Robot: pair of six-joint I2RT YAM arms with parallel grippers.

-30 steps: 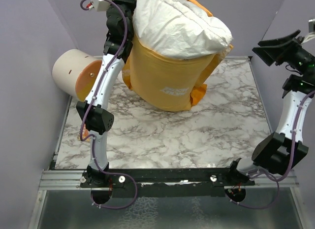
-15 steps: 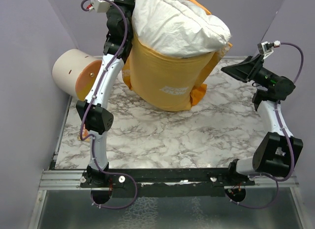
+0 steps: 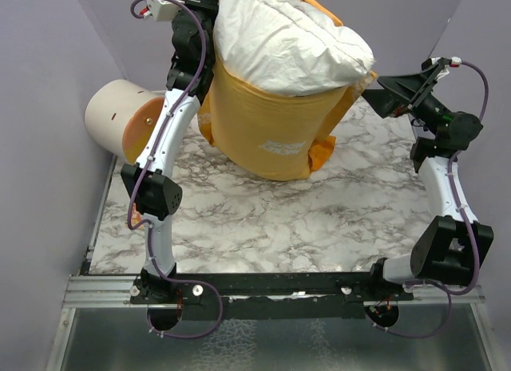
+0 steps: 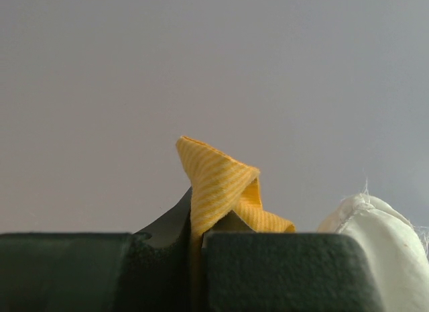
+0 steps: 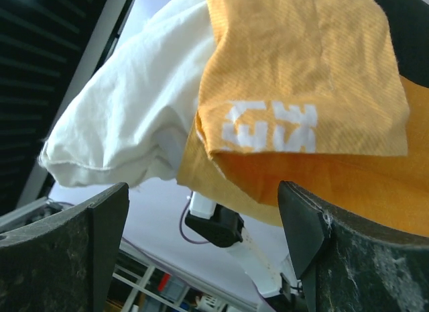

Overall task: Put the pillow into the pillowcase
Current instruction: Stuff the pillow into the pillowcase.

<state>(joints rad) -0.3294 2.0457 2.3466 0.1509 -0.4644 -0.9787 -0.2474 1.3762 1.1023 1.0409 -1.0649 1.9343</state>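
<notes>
Marbled tabletop below, lilac walls all round. Over the last second: right gripper swung in from the right wall to just beside the right-hand corner of the pillow, fingers spreading wide on the way and now gaping, closed on nothing. No change on the other side: left gripper pressed shut on a fold of the pillowcase rim, holding it high at the back. Pillow only partly in: lower part sunk into the hanging orange-yellow case, upper part bulging out over the mouth, case bottom resting on the marble. Reads as a second grip in preparation, probably on the free rim or the pillow corner, to pull the case up or push the pillow down. White block lettering on the case front, too small from above to read; from the right wrist, just a few white letters on a folded-over flap, cut by the fold, no whole word legible. No label visible on the pillow.
</notes>
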